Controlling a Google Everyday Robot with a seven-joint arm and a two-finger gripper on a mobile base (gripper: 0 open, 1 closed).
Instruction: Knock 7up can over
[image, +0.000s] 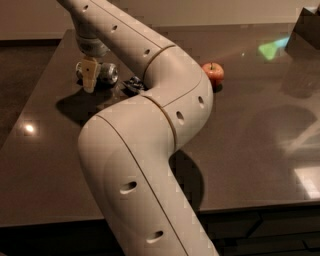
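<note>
**A:** Hand position?

**B:** The hand (90, 80) is at the far left of the surface (250, 135), hanging down from the wrist with its tan tip low over the tabletop. How far open it is cannot be told. No hold on anything can be made out.

**A:** And the 7up can?

**B:** The 7up can (107, 74) is at the far left too, right at the hand and partly behind the tan tip. A shiny round metal end faces the near right, and a bit of silver body shows to the left of the tip. It looks to be lying on its side, though that is not certain. Touching or just beside the hand: cannot tell.

**A:** The arm?

**B:** The arm (150, 165) fills the near middle. It rises from the near edge, bends at a broad elbow, then runs back and left to the wrist. Its shadow lies on the surface under the hand and beside the elbow.

**A:** Other items?

**B:** A small dark bag (132, 84) sits just right of the can, partly hidden by the arm. A red apple (213, 73) stands upright right of the elbow, well apart from the can. A dark box (306, 30) is at the far right corner, with a green patch of light (272, 48) reflected near it.
</note>
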